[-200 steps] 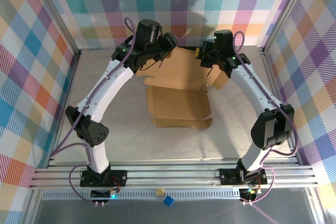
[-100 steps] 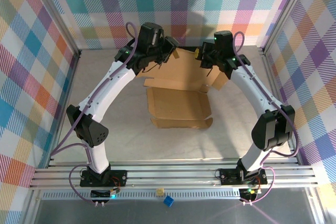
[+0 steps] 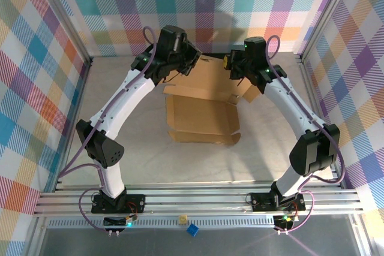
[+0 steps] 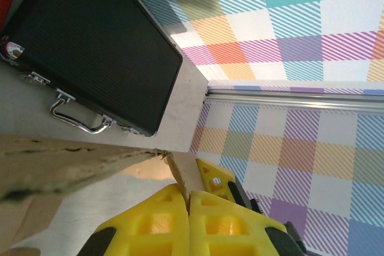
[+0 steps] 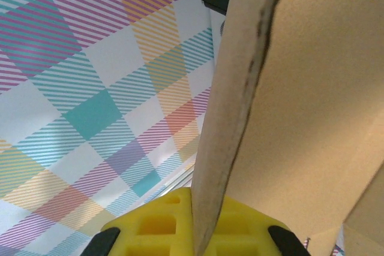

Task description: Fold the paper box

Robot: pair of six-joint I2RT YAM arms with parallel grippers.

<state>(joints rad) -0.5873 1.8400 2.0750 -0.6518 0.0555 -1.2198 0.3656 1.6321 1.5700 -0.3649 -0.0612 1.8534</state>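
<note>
at the near edge my 2 arm bases are bolted to an aluminium rail [image 3: 198,199]. just nearer than it, on a grey ledge, sit a small blue block [image 3: 192,229] and a smaller yellow cube [image 3: 181,218], close together but not touching.

past the rail is the pale bench [image 3: 132,154], and in the middle of it the plain brown corrugated cardboard mailer box [image 3: 201,118]. its near panel lies flat on the bench, with a narrow flap along the near edge. behind the fold line the far panel tilts up off the bench and spans between my 2 wrists. a side flap shows on the right, under my right arm.

my left jaws are clamped on the box at its far left corner. in the left wrist view the yellow pads [image 4: 150,226] press together on a thin cardboard tab, and the rough panel edge runs off to the left.

my right jaws are clamped on the far right side of the same panel. in the right wrist view the yellow pads [image 5: 150,232] sit on either side of the cardboard edge, which rises between them and leans to the right. the brown face covers the right half of that view.

beyond the box's edge a black hard case [image 4: 90,40] with a silver handle [image 4: 78,118] lies on the bench by the back corner. i cannot tell whether it touches the box. farthest off stands the pastel checked wall [image 3: 240,4].
</note>
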